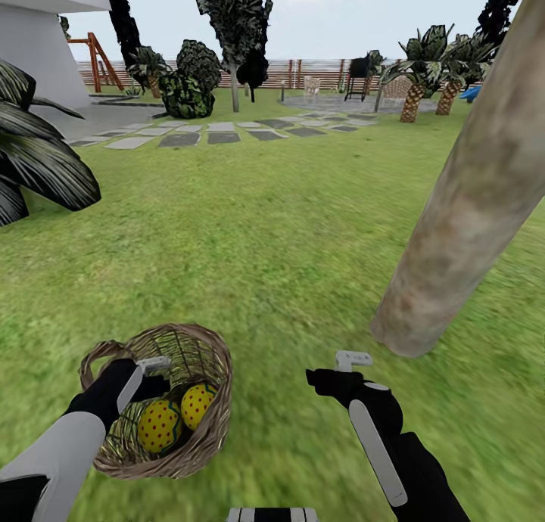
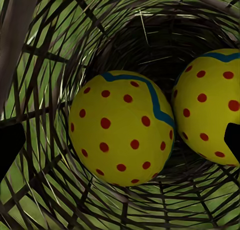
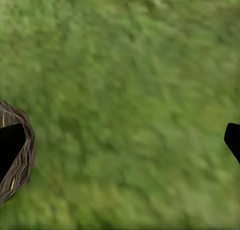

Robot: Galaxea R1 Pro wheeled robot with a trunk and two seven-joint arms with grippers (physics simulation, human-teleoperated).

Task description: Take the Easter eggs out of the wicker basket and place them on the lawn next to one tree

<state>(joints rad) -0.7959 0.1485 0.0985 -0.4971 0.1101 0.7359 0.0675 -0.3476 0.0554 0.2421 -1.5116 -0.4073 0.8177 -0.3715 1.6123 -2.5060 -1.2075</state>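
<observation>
The lawn (image 1: 265, 227) spreads around me, and the tree (image 1: 469, 204) leans up just ahead of my right gripper (image 1: 344, 367), which hangs wide and empty over grass. The basket (image 1: 204, 439) stands upright, mouth up, with my left gripper (image 1: 151, 374) reaching into it, fingers spread wide and holding nothing. Two eggs (image 2: 122, 127) sit just ahead between the fingers, the nearer one's long axis pointing deeper into the basket. I judge I'm picking an egg: next, centre on it and close.
</observation>
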